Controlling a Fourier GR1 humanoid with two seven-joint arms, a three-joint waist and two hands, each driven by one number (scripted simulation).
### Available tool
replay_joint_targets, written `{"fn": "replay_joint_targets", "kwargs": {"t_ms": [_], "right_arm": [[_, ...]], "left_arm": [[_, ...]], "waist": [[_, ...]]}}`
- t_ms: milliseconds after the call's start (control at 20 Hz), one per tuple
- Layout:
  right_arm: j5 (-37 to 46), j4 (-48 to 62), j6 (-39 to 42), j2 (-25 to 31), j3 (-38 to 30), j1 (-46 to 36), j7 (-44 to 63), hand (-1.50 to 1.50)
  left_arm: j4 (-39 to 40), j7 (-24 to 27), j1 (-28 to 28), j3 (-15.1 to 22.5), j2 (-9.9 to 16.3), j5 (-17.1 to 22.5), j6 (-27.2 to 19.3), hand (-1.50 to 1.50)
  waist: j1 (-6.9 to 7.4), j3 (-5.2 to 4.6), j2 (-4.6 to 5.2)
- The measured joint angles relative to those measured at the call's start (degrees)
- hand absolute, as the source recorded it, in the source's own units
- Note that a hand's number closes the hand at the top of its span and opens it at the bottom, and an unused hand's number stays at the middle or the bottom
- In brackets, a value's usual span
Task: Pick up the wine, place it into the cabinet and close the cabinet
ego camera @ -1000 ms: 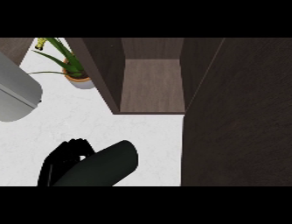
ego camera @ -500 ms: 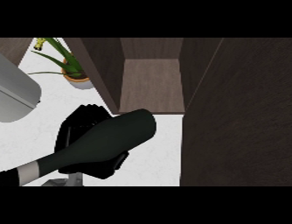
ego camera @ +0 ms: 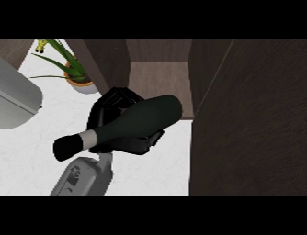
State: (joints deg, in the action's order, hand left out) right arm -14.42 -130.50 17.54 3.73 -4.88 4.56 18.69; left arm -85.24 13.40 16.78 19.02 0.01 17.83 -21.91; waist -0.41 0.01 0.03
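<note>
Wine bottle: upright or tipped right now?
Tipped. The bottle lies nearly sideways in the hand, base toward the cabinet, neck pointing lower left.

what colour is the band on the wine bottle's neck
White, on the dark wine bottle, seen in the head view.

So the cabinet (ego camera: 160,82) sits at the back of the bench (ego camera: 20,156), its door (ego camera: 258,119) swung out along its right side. Just in front of the cabinet's opening, the wine (ego camera: 132,124) lies tilted in the hand (ego camera: 119,108). Left of the cabinet there's a potted plant (ego camera: 71,69), and further left a big appliance (ego camera: 3,96).
</note>
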Motion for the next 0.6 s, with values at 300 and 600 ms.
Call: {"fn": "replay_joint_targets", "kwargs": {"t_ms": [300,600], "right_arm": [[0.89,-0.56,-0.38,-0.56,0.53,0.25,-0.15,-1.5],[0.1,-0.39,0.46,-0.34,0.14,1.06,-0.82,-1.5]], "left_arm": [[7.93,2.94,3.92,3.47,0.0,-0.21,-3.85,1.5],[15.14,6.13,8.14,4.64,0.0,4.77,-6.59,1.5]], "waist": [[-0.06,-0.01,0.0],[-0.22,-0.02,0.03]]}}
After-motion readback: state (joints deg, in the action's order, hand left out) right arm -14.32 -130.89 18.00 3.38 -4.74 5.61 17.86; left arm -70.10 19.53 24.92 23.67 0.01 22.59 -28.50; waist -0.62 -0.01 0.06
